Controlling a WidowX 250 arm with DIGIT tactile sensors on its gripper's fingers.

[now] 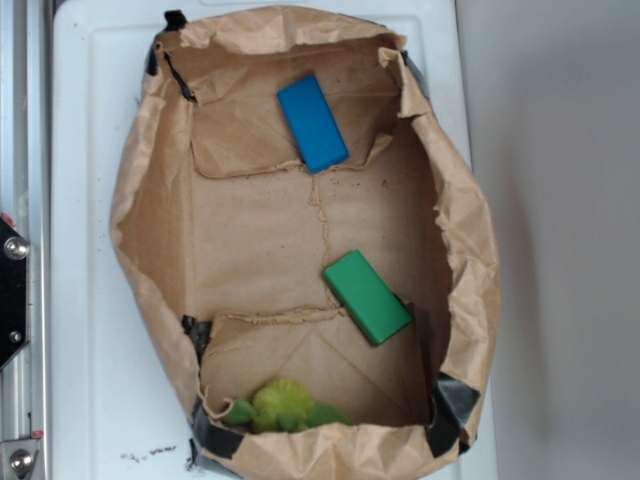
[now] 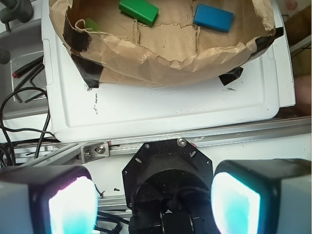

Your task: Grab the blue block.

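End effector point(image 2: 153, 195) open, well short of the blue block point(image 2: 213, 17).

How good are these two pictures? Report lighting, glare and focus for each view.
Exterior view: soft, even light, mild blur, blue block and green block throw only faint shadows on the paper bag. Wrist view: claw fingertips glow washed-out cyan and sit out of focus; blocks beyond look fairly sharp.

blue block point(image 1: 313, 124) | flat bright-blue rectangle (smooth, plain faces) | lies flat, angled | I see it on the paper floor, near the far end
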